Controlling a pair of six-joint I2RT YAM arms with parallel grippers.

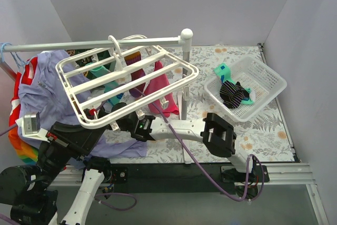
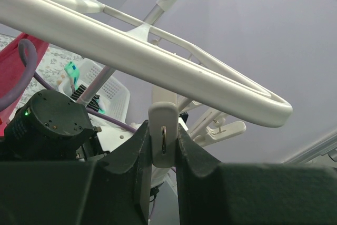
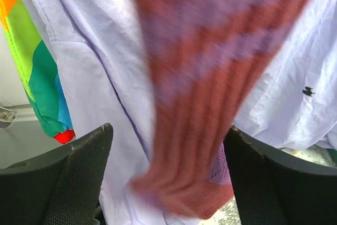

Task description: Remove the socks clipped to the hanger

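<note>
The white hanger (image 1: 131, 85) hangs tilted from a grey rail. Teal (image 1: 99, 72), purple (image 1: 138, 75) and magenta (image 1: 158, 92) socks dangle under it. My left gripper (image 1: 115, 110) is at the frame's near edge; in the left wrist view the gripper (image 2: 164, 131) is shut on a white clip (image 2: 163, 117) below the frame bar (image 2: 158, 61). My right gripper (image 1: 134, 126) is under the frame; in the right wrist view the gripper (image 3: 168, 140) is open, with a blurred orange, purple-striped sock (image 3: 205, 104) hanging between its fingers.
A white mesh basket (image 1: 271, 80) at the right holds a black striped sock (image 1: 233, 93) and a teal sock (image 1: 223, 70). A lavender shirt (image 1: 45, 90) and a rainbow garment (image 1: 18, 104) hang at the left. The rail's pole (image 1: 184, 77) stands beside the hanger.
</note>
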